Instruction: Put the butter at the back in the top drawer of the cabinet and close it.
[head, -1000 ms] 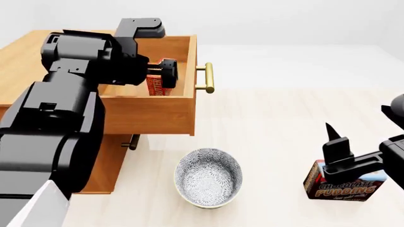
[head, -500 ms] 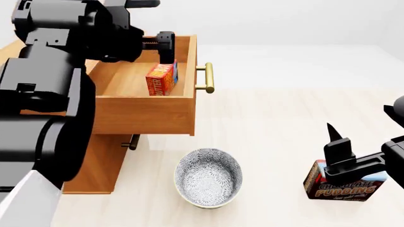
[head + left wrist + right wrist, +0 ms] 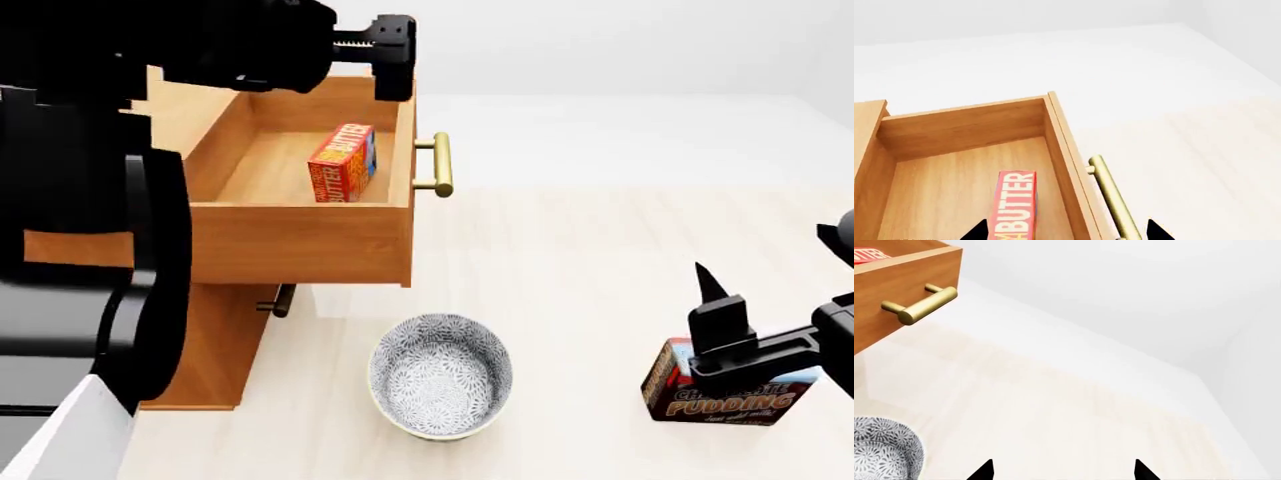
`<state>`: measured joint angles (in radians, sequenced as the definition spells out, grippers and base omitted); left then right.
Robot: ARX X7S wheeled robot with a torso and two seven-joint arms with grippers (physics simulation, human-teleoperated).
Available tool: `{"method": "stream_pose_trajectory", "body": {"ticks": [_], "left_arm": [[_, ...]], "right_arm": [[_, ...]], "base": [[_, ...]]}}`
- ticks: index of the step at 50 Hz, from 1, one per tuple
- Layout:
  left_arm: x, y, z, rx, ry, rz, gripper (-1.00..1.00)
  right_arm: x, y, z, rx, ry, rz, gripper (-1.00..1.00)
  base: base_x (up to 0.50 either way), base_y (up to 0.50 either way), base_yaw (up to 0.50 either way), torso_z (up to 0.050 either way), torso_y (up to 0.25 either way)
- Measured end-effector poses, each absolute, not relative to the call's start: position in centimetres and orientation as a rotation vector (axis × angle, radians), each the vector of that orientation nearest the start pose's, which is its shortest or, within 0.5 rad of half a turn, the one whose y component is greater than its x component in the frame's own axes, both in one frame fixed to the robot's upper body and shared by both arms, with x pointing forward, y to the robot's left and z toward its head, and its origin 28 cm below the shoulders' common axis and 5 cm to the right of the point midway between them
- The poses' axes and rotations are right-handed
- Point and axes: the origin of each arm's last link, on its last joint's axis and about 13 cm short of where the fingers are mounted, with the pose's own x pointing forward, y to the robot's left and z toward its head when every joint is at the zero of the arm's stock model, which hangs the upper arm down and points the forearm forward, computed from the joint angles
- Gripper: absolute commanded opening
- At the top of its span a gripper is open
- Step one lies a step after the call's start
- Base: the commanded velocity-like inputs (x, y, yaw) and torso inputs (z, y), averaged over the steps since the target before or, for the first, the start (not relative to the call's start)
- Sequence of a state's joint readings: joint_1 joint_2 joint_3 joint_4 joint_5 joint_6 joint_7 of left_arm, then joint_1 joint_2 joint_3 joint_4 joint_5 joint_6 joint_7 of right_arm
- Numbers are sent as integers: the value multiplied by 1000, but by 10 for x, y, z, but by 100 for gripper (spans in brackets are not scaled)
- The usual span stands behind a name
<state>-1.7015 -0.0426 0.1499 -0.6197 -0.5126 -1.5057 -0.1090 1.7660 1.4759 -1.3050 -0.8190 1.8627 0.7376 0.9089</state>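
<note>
We see red-orange butter carton [image 3: 343, 163] standing inside pulled-out top wooden drawer [image 3: 300, 240], near brass bar handle [image 3: 442, 165]. Left pincer [image 3: 391, 55] above drawer's front corner, empty, tips spread. Right pincer [image 3: 721, 325] empty, parted, partly hiding brown-and-blue pudding box [image 3: 727, 392]. Orange-brown cabinet [image 3: 220, 340] largely masked by left arm.

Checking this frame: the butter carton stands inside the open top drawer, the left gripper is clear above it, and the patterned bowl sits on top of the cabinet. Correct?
Not quite. The bowl sits on the table in front of the cabinet, not on top, as the head view shows. The rest holds: the butter stands inside the open top drawer, and the left gripper is clear above it.
</note>
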Motion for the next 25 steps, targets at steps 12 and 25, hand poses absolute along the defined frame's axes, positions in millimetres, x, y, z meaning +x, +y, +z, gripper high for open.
{"method": "stream_pose_trajectory", "body": {"ticks": [12, 25], "left_arm": [[332, 145, 386, 96, 438, -318, 100], [317, 108, 382, 187, 406, -290, 100]], "right_arm": [[138, -184, 282, -391, 216, 17, 100], [132, -187, 281, -390, 218, 7, 100]], "base": [[0, 0, 0, 0, 0], [0, 0, 0, 0, 0]]}}
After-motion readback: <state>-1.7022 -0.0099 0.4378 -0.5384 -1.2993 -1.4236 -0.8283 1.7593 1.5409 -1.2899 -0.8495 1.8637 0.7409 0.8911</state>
